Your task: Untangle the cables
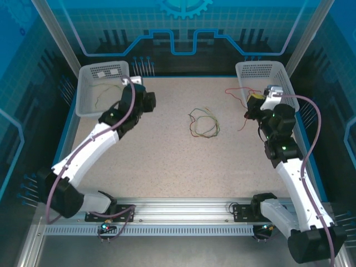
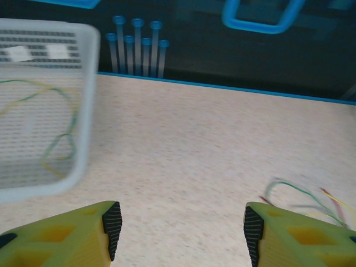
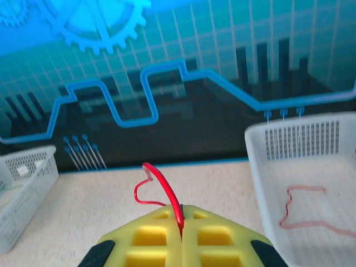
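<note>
A loose tangle of red, green and brown cables (image 1: 203,123) lies mid-table; its near end shows at the right of the left wrist view as thin cables (image 2: 306,197). My left gripper (image 2: 182,225) is open over bare tabletop, nothing between its fingers, just right of the left basket (image 2: 83,111), which holds a yellow-green cable (image 2: 61,139). From above, the left gripper (image 1: 136,83) sits at that basket's right rim. My right gripper (image 3: 181,214) is shut on a red cable (image 3: 161,183) that arcs up from the jaws. It hovers beside the right basket (image 3: 261,167), where a red cable (image 3: 303,208) lies.
White baskets stand at the back left (image 1: 103,89) and back right (image 1: 261,78) corners. The red cable (image 1: 236,93) trails over the table left of the right gripper (image 1: 251,105). Blue-edged walls ring the speckled table (image 1: 167,161).
</note>
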{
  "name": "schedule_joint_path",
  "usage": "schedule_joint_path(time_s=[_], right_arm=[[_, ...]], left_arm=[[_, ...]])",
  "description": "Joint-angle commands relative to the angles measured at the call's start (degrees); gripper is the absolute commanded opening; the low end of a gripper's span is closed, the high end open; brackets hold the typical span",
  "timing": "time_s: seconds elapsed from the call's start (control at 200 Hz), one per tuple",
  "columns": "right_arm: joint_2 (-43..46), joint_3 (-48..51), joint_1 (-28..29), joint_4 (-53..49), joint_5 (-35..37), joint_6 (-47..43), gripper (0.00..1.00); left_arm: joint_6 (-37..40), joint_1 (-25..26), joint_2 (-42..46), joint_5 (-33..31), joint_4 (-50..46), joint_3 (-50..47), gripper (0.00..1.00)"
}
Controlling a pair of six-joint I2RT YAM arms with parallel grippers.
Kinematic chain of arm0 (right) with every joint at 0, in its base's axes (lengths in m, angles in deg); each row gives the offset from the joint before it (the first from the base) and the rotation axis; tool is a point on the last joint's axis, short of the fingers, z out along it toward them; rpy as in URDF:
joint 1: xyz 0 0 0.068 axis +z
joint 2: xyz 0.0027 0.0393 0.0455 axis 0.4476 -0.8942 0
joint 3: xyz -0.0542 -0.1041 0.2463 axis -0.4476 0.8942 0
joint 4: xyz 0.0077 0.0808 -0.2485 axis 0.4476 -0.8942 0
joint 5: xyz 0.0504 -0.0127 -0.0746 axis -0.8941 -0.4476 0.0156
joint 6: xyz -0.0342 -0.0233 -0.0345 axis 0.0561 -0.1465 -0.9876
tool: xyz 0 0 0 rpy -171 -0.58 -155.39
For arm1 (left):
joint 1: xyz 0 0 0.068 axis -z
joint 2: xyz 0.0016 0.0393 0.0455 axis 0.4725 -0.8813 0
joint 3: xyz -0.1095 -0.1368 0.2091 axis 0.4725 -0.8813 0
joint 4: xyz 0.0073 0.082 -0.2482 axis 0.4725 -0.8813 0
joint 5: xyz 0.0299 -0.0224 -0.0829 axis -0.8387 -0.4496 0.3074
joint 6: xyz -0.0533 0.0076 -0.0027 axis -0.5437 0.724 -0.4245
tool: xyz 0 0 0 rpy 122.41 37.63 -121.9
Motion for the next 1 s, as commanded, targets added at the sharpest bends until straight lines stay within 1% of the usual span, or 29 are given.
schedule_joint_path(time_s=[0.0, 0.115, 0.185, 0.255, 0.315, 0.385, 0.425, 0.47, 0.56, 0.725, 0.805, 0.996], right_arm=[[-2.97, -4.02, -1.96, 9.19, 1.98, -2.43, 0.0], [-8.61, -5.88, -5.14, 16.87, 1.08, -2.63, 0.0], [-11.79, -6.47, -7.58, 20.5, 0.89, -1.79, 0.0], [-14.38, -5.89, -10.28, 25.07, 1.56, -0.69, 0.0], [-17.06, -4.73, -13.09, 29.97, 2.0, 1.37, 0.0], [-20.88, -4.7, -16.72, 34.14, -0.02, 4.89, 0.0], [-23.53, -5.67, -18.76, 34.97, -1.38, 6.31, 0.0], [-26.3, -7.42, -19.79, 33.76, -2.19, 6.42, 0.0], [-31.09, -9.45, -21.33, 33.21, -5.02, 6.95, 0.0], [-37.99, -10.52, -22.13, 32.81, -5.73, 6.83, 0.0], [-41.23, -10.85, -22.67, 33.05, -7.46, 7.48, 0.0], [-46.63, -12.27, -22.71, 29.29, -9.61, 8.03, 0.0]], left_arm=[[-2.61, 5.06, 2.2, 0.93, 7.61, -4.8, 0.62], [-1.58, 13.33, 2.55, -1.37, 9.35, -8.58, 0.62], [-1.68, 15.93, 2.17, 0.45, 11.78, -10.91, 0.62], [-2.66, 17.9, 1.67, -0.4, 12.36, -12.04, 0.62], [-2.35, 19.04, 1.18, 2.44, 14.85, -13.0, 0.62], [-0.39, 21.06, 0.5, 5.13, 18.54, -14.0, 0.62], [1.31, 22.38, -0.03, 6.58, 20.83, -14.58, 0.63], [2.38, 23.64, -0.88, 7.63, 22.5, -14.89, 0.64], [3.14, 25.0, -2.73, 10.28, 24.72, -14.85, 0.64], [2.57, 25.51, -5.27, 10.17, 26.96, -14.91, 0.64], [2.55, 25.53, -5.94, 9.5, 28.02, -15.01, 0.65], [2.16, 25.52, -6.43, 5.94, 28.54, -16.18, 0.65]])
